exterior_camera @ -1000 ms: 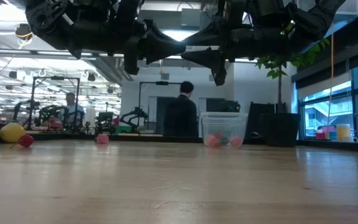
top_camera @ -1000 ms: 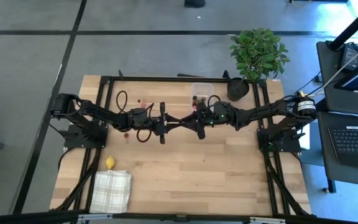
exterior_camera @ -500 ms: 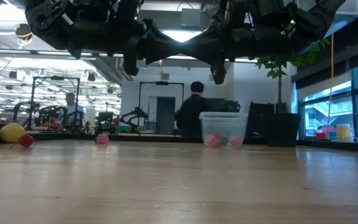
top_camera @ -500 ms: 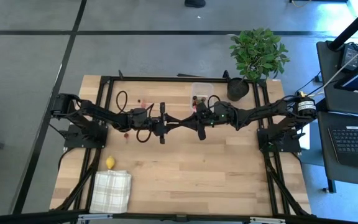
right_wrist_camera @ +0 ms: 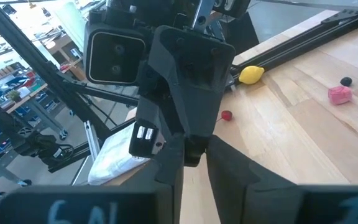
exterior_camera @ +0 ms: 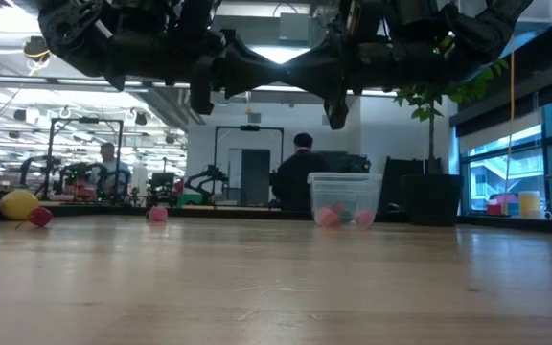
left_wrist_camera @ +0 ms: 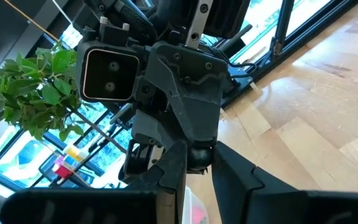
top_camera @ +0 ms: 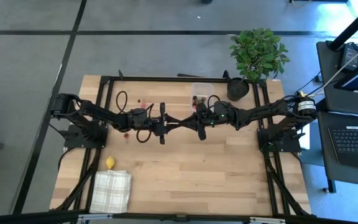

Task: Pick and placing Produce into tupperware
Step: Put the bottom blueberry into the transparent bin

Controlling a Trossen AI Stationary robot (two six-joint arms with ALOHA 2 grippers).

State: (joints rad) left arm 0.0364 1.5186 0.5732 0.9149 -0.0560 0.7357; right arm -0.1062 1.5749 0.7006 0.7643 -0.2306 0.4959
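Right gripper [top_camera: 185, 122] has just narrowed onto the dark berry [left_wrist_camera: 201, 155] the left gripper [top_camera: 175, 122] pinches, apparently a handover toward the tupperware [top_camera: 202, 90] at one o'clock.

Robotics lab, open-plan. Beyond the wooden table [exterior_camera: 276, 278], more robot rigs on benches [exterior_camera: 84, 182], ceiling strip lights, a seated person [exterior_camera: 300, 177] far back. Laptop [top_camera: 356, 140] on cart, right.

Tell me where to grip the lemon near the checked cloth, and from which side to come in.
Grip the lemon across its narrow middle, coming straight down from above. It lies alone on bare wood just beyond the checked cloth, apparently not touching it, and its pointed ends would probably slip. The left pincer, hanging mid-table, is the nearer one.
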